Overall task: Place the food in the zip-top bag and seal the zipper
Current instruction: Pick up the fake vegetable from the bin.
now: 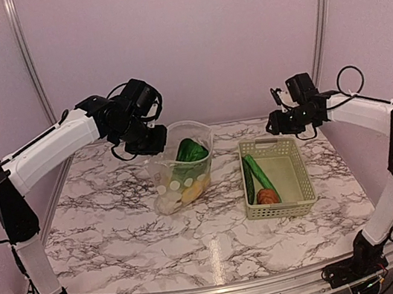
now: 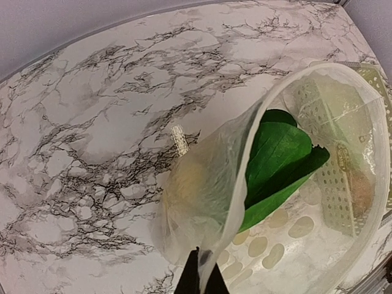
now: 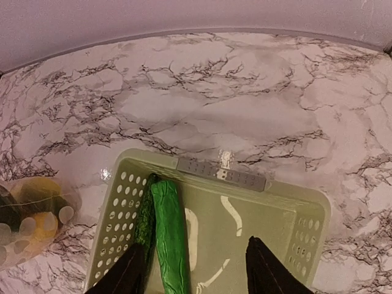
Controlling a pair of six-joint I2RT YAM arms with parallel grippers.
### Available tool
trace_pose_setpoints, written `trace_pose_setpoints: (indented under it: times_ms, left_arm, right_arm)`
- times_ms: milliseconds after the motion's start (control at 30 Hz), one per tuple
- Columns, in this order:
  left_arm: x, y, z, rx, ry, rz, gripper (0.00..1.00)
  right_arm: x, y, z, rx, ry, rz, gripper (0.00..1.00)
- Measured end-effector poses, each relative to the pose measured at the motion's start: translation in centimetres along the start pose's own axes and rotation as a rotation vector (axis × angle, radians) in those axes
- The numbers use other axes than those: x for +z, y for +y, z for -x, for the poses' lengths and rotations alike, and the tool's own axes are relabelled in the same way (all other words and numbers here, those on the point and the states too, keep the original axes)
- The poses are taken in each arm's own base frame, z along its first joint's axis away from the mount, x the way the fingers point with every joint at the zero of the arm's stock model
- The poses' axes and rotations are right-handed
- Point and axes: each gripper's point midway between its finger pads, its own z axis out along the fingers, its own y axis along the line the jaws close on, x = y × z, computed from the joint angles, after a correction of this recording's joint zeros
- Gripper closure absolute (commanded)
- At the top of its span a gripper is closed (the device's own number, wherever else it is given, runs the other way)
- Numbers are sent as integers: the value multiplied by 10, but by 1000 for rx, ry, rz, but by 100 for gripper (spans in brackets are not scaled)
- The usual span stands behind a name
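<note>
Marble table (image 1: 119,228): clear crinkly zip-top bag (image 1: 164,176) stands mid-table, mouth up, leafy green bok choy (image 2: 278,159) inside. L gripper (image 2: 202,278) is pinched on the bag's rim. Pale green slotted basket (image 1: 304,174) nr right edge holds long green cucumber (image 1: 259,172) + brown round item (image 1: 267,196). R gripper (image 3: 196,269) hovers over the basket's far end, fingers apart, empty. Step: loading. Next prob. needs R to drop onto the cucumber.

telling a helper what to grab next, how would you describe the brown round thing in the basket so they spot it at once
On the marble table, right of centre, stands the pale green slotted basket. At its near end, toward the arm bases, sits the brown round item. It is the only round, brownish piece; the cucumber beside it is long and green.
</note>
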Motion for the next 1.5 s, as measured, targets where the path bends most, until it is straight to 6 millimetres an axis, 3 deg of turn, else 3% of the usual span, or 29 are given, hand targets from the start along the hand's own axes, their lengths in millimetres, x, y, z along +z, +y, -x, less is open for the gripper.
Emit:
trace_pose_setpoints:
  times_ms: [333,600,767,1000,1167,1400,1500]
  left_arm:
    - [0,-5,-2,-15,12,-28,100]
    - [-4,-5,-3,-18,11,-37,100]
    - [-9,-4,-5,-18,9,-40,100]
    - [-10,-3,-8,-18,12,-40,100]
    - [-11,-3,-8,-18,12,-40,100]
    - [-11,-4,-8,-18,15,-47,100]
    - [-11,-5,-9,-18,17,-54,100]
  right_arm:
    - [68,-3,-53,-30,273,-19,47]
    - [100,34,-60,-102,348,35,47]
    - [117,43,-69,-128,383,42,51]
    - [130,37,-91,-141,451,16,57]
    - [131,35,-92,-147,455,1,67]
    - [136,27,-100,-151,477,-34,59]
    - [136,24,-101,-151,478,-49,66]
